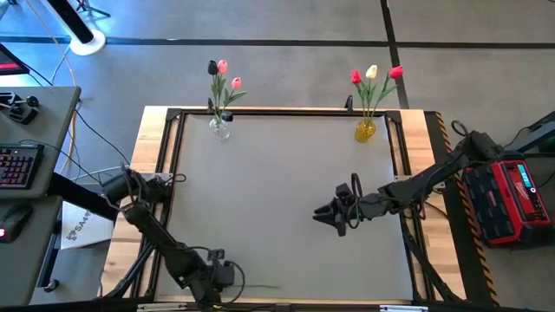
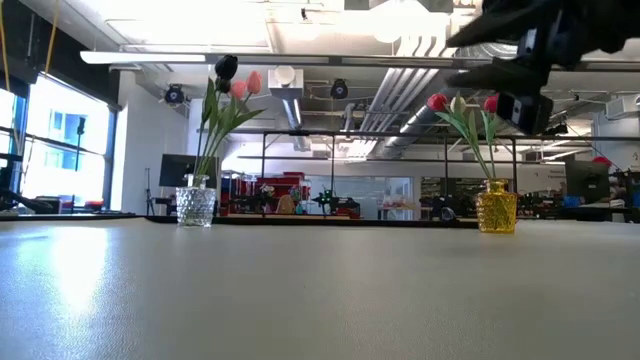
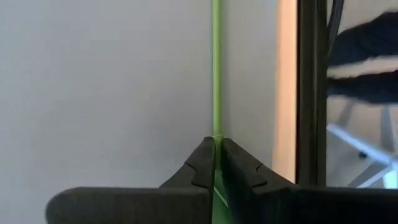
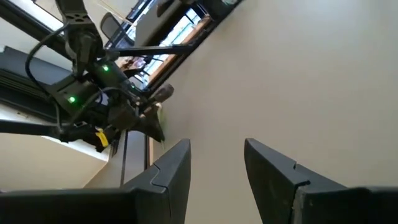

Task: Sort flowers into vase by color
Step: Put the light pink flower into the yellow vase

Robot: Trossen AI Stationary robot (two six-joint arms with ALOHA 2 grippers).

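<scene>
A black keyboard (image 1: 16, 165) sits on a grey desk (image 1: 39, 186) at nine o'clock; a red case (image 1: 512, 199) lies at three o'clock.

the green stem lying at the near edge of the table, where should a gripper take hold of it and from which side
Grip the bare green stem itself, coming straight down from above with one finger on each side. It is thin and lies flat on the table, so only a pinch across its width works. The left gripper is already shut on it this way; the right gripper hangs open mid-table.
</scene>
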